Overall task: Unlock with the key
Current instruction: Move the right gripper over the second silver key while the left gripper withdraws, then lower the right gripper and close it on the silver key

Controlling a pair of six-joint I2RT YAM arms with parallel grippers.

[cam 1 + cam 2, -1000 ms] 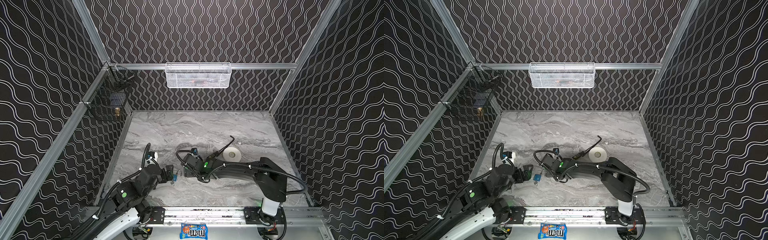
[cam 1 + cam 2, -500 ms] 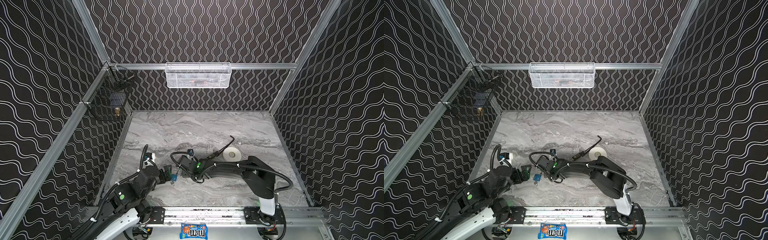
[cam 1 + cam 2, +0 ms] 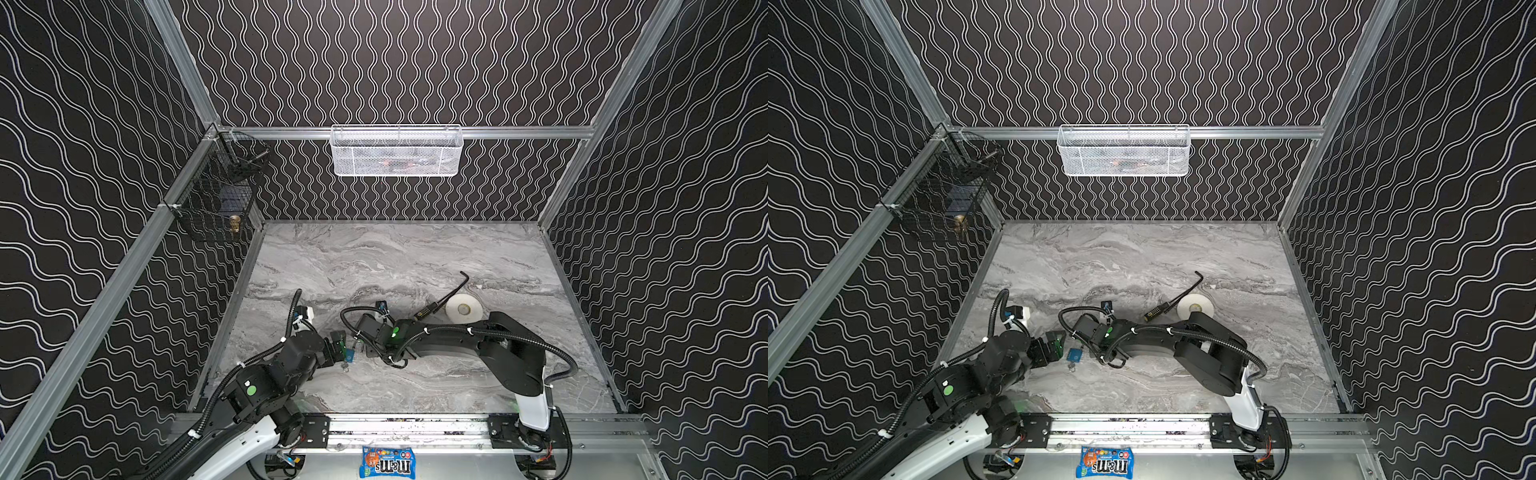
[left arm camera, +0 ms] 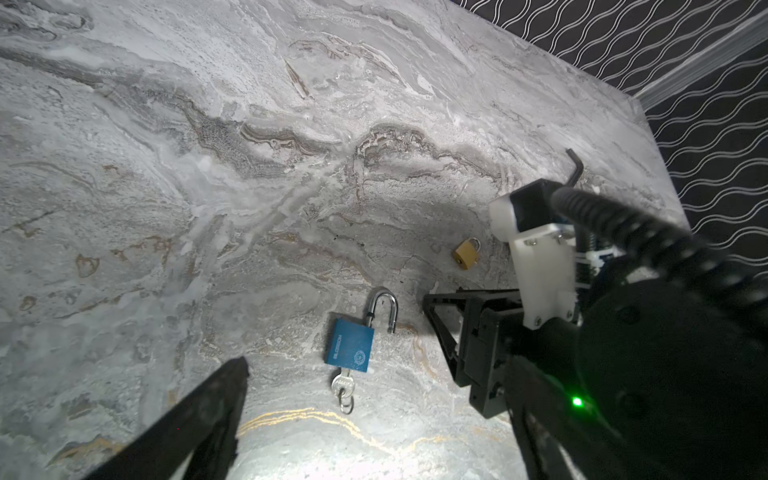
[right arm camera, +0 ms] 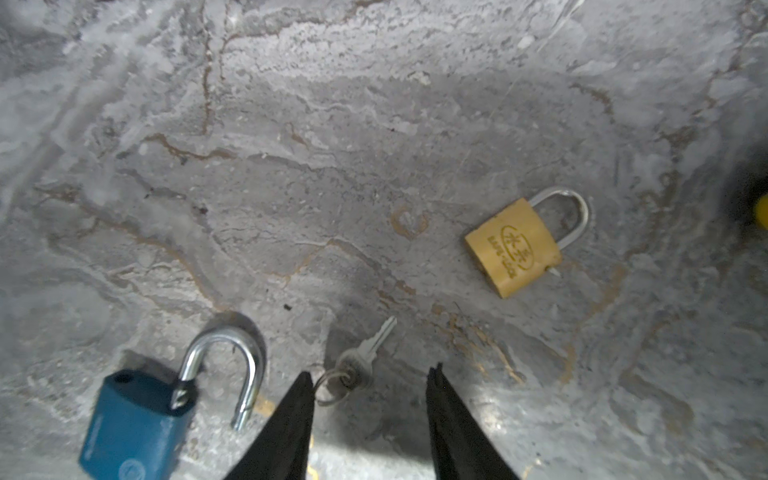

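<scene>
A blue padlock [image 4: 349, 345] [image 5: 133, 424] [image 3: 1074, 354] lies flat with its shackle sprung open and a silver key [image 4: 343, 384] in its base. A brass padlock [image 5: 513, 245] [image 4: 465, 253] lies farther back, its shackle closed. In the right wrist view a loose silver key [image 5: 368, 349] on a ring lies on the marble. My right gripper [image 5: 370, 371] [image 3: 362, 349] stands open just over that key's head, the ring beside one finger. My left gripper [image 4: 374, 436] [image 3: 336, 347] is wide open, short of the blue padlock and touching nothing.
A white tape roll [image 3: 463, 308] and a black L-shaped tool [image 3: 446, 293] lie behind the right arm. A white mesh basket [image 3: 397, 151] hangs on the back wall and a black wire basket [image 3: 216, 199] on the left wall. A candy bag [image 3: 387, 461] lies beyond the front rail.
My right arm has reached further left toward the blue padlock and its jaws have narrowed. My left arm has shifted only slightly and stays wide open.
</scene>
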